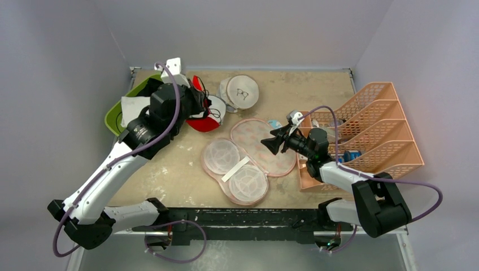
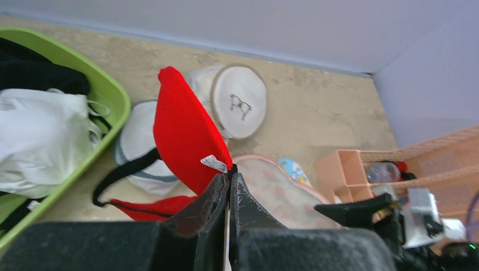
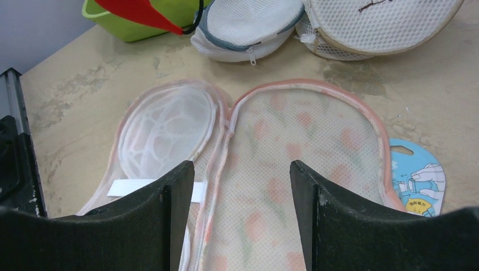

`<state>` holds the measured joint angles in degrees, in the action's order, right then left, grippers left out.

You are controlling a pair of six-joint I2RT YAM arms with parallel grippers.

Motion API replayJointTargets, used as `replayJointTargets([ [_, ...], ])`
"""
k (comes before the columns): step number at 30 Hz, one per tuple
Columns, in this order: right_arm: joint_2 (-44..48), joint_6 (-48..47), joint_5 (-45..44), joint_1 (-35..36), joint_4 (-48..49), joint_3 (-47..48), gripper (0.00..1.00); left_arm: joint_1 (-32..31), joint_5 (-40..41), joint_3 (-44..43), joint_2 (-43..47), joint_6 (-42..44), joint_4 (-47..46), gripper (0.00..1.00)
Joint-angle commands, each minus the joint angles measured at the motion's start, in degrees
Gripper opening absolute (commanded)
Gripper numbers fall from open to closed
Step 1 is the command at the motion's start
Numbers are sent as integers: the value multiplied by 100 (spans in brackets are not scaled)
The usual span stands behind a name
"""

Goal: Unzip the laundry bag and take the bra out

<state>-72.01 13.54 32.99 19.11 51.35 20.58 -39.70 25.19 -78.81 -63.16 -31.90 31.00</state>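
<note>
Red cloth is pinched between the closed fingers of the left end effector; it is the lower edge of one cup of the bra, beside a small white label; the cup stands up above the fingers, and a black strap loops down from it. The bra is out of the laundry bag, held to that bag's far left, above a white-grey mesh bag. Further left of the laundry bag is a green basket with white and black garments in it; a round white bag with a glasses drawing lies on the table just beyond the laundry bag.

The right end effector hangs with its fingers spread wide and nothing between them, over the right half of the laundry bag; the bag lies unzipped and spread flat, mesh side up. A blue card lies just beside the laundry bag's right edge; an orange rack stands to the right of the bag.
</note>
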Motion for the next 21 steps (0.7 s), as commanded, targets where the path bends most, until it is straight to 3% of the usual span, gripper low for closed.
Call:
replayJointTargets([
  [1, 77, -11, 106, 18, 314, 67, 65, 48, 1063, -604, -389, 518, 254, 0],
  [9, 129, 0, 111, 20, 293, 61, 66, 368, 2614, -1666, -1573, 817, 423, 0],
  [14, 156, 4, 110, 22, 279, 60, 66, 1152, 2368, -1964, -2111, 574, 44, 0],
  [21, 160, 9, 128, 22, 279, 69, 66, 1705, 2424, -2613, -2985, 901, -296, 0],
])
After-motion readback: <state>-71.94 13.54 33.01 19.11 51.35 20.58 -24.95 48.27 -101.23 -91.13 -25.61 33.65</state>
